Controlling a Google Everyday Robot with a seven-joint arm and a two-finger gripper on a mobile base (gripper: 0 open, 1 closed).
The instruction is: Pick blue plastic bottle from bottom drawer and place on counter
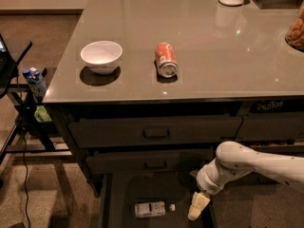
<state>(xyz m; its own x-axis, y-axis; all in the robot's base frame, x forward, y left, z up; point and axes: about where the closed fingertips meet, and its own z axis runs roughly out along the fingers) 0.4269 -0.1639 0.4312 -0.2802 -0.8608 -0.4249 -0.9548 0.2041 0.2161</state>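
Reaching the bottle [149, 209] lying flat in the drawer [124, 194] calls for easing the gripper [198, 206], near its cap, across it; the gripper is spread.

Dim, glare spots on counter [213, 46], jaws by shadowed bottom drawer [142, 189]

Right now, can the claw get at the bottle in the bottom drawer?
Probably yes. The drawer is open, the bottle lies on its floor, and the claw hangs close beside it with nothing between.
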